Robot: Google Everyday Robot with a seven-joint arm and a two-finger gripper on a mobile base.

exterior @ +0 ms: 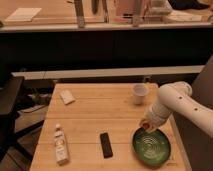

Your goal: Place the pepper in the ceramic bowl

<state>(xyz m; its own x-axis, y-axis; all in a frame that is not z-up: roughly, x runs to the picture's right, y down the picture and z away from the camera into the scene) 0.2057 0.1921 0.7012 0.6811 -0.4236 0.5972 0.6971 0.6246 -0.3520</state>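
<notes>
The gripper (145,125) appears right at the far-left rim of the bowl (151,146), and the pepper (145,127) shows as a small orange-red blob at its tip, so it looks pinched on it, well above the rim and not down inside. The white arm (172,102) comes in from the right edge. The green bowl sits at the near right of the wooden table (95,125). A white cup (140,93) stands farther back, a dark flat bar (105,144) lies left of the bowl, a bottle (60,144) lies near left, and a pale packet (66,97) sits far left
</notes>
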